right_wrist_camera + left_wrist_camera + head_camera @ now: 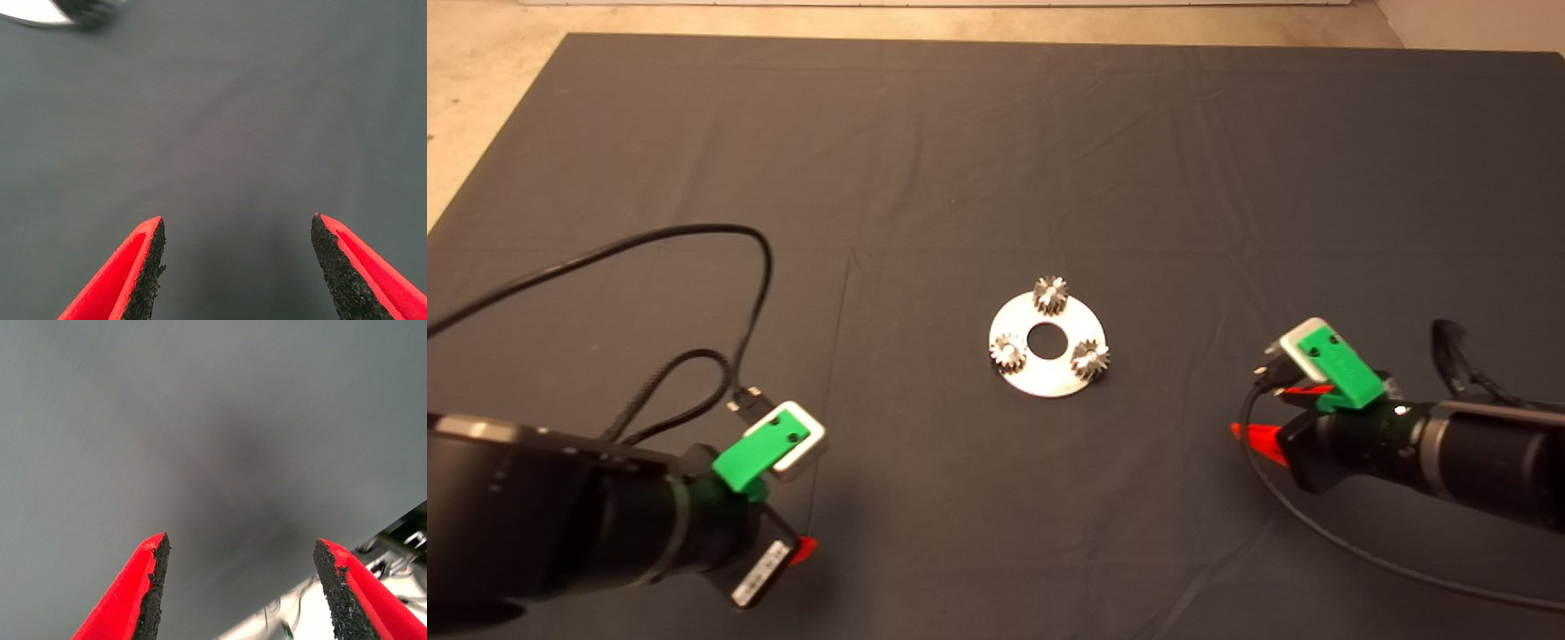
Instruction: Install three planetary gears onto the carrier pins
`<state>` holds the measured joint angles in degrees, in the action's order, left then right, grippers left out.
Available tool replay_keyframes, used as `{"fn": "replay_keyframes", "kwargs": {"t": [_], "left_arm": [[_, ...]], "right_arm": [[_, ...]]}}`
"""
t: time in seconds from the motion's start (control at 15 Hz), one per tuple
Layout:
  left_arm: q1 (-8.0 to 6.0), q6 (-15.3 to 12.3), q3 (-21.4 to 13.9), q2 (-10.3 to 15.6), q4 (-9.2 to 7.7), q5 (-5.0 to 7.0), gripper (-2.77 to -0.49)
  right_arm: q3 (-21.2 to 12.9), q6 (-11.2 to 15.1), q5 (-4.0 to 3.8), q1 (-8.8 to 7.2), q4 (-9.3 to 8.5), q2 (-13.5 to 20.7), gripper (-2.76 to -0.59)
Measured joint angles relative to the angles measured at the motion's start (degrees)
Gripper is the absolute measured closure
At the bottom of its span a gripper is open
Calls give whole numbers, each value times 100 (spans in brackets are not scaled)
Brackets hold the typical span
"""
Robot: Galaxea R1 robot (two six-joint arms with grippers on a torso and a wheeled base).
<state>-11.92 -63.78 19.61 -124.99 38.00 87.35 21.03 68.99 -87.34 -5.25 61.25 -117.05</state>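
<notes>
1. Head view, as I stand over the table: a flat round silver disc with a central hole [1049, 369] lies near the middle of the dark mat [996, 160]. Three small shiny steel toothed gears sit on it near the rim, one on the far side [1051, 295], one toward the left arm [1008, 352], and one toward the right arm [1090, 357].

2. The carrier pins themselves are hidden under the gears, so each gear appears to be on its pin. I judge the task done or nearly so, though I cannot tell from here whether every gear is pushed fully down.

3. The left gripper [237, 587] hangs over bare mat at the lower left, well apart from the disc. Its red fingers with black pads [155, 587] stand spread wide with nothing between them.

4. The right gripper [237, 263] is at the right of the mat, also well apart from the disc, its fingers [150, 267] likewise parted and empty. Only a blurred edge of something pale shows at a corner of its wrist view.

5. What could go wrong:
- A gear sitting tilted or only partway on its pin could lift off if the disc is nudged.
- The black cable [720, 293] looping off the left arm lies on the mat; a wide sweep could drag it toward the disc.
- Either arm crossing low over the centre could knock a gear.
</notes>
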Motion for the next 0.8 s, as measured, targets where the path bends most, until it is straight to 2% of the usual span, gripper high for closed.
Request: {"fn": "replay_keyframes", "kwargs": {"t": [0.07,0.13,0.2,0.27,0.4,0.47,0.53,0.6,0.67,0.73,0.8], "left_arm": [[0,-45,-5,-140,42,-56,-146],[-1,-94,-18,-133,78,-59,-146],[-1,-141,-18,-89,86,-12,-146],[2,-162,-18,-68,86,15,-146],[0,-188,-22,-74,86,13,-146],[0,-201,-22,-81,96,11,-146],[0,-203,-24,-111,105,3,-146],[0,-206,-24,-107,105,-4,-146],[0,-209,-24,-104,105,6,-146],[0,-228,-24,-104,102,6,-146],[0,-229,-24,-104,105,6,-146]], "right_arm": [[0,-17,125,2,-2,170,-162],[0,-46,349,2,-4,333,-162],[0,-55,400,5,-4,381,-162],[0,-69,570,9,-2,578,-162],[-13,-80,660,232,-4,560,-162],[-20,-80,664,322,-33,564,-162],[-20,-80,708,317,-31,580,-162],[-20,-80,806,319,-34,595,-162],[-22,-80,861,317,-30,598,-162],[-22,-80,908,317,-32,614,-162],[-22,-80,915,318,-30,655,-162]]}}
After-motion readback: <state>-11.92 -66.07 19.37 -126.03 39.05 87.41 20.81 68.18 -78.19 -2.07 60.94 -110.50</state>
